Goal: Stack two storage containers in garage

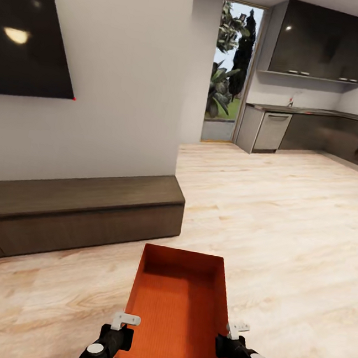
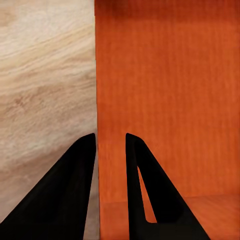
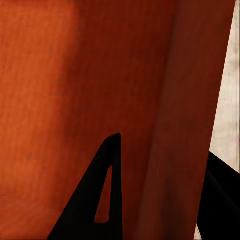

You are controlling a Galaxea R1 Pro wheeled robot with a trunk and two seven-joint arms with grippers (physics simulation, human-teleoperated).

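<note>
Between both tools [image 1: 123, 324] [image 1: 234, 332], clamped, sits the storage container [image 1: 178, 307].

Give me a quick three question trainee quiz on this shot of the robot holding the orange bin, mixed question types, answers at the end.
1. True or false: the left claw has one finger on each side of a side wall of the storage container.
2. Which floor is under the container? A) pale wood planks B) dark grey concrete C) carpet
3. Fill in: the long dark low cabinet stands under the black ____ on the wall.

Key: 1 true. 2 A, the wood-plank floor. 3 TV. The right claw straddles the opposite wall.
</note>
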